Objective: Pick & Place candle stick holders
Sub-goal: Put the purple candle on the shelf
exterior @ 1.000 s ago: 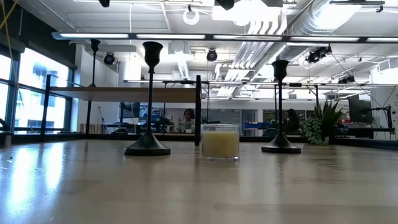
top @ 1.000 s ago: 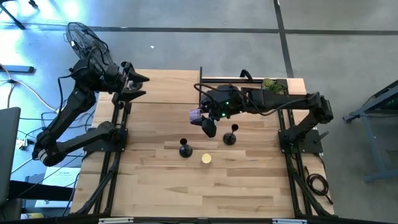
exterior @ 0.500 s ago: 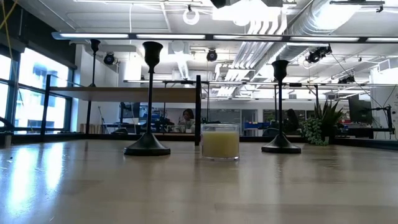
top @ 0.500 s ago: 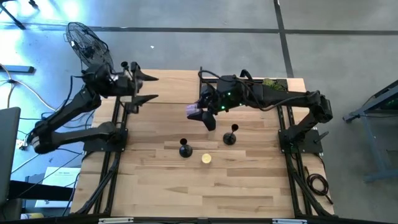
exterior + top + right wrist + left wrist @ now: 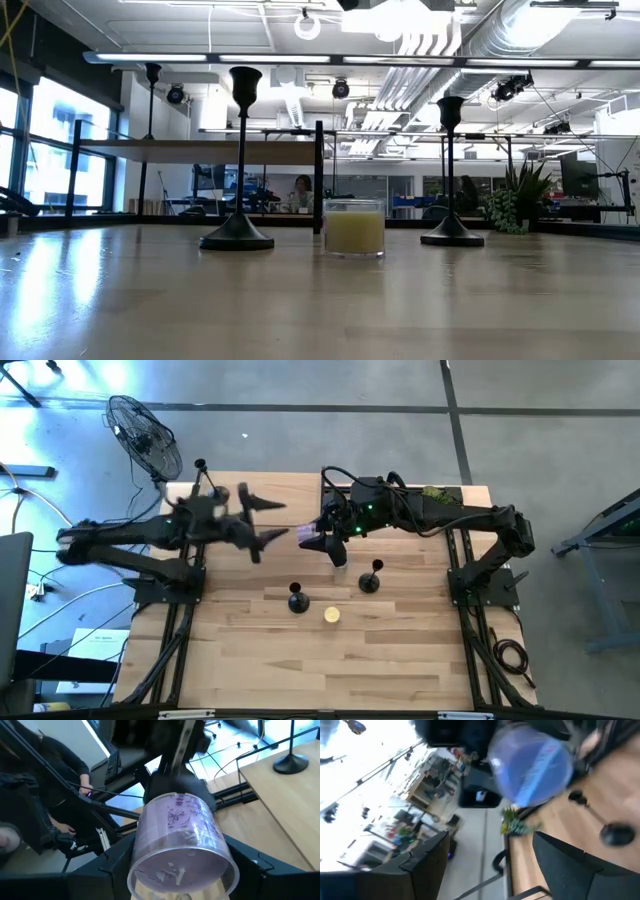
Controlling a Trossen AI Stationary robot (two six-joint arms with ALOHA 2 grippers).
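My left pincer (image 5: 268, 520) hangs over the pale wooden worktop (image 5: 400, 660), its two dark fingers spread wide and empty. Out beyond its far side, by the worktop's back edge, a thin black metal candle stick holder (image 5: 200, 466) stands upright on its own.

Facing it, just beside its fingertips, is my right pincer (image 5: 322, 538), clenched around a clear purple-tinted glass jar (image 5: 181, 842) with a flower print on its wall. The jar lies tilted with its mouth toward my wrist camera; inside I see purple wax with pale flecks on its surface.

Below my right pincer, toward the front edge, a second black candle stick holder (image 5: 298, 600) with a round flat base stands upright. Just beside it, nearer the front, is a small clear glass jar (image 5: 354, 228) filled most of the way with pale yellow wax. A third black candle stick holder (image 5: 371, 578) stands upright on the jar's other side, almost under my right forearm. From table height the wax jar sits between the two stems, touching neither.
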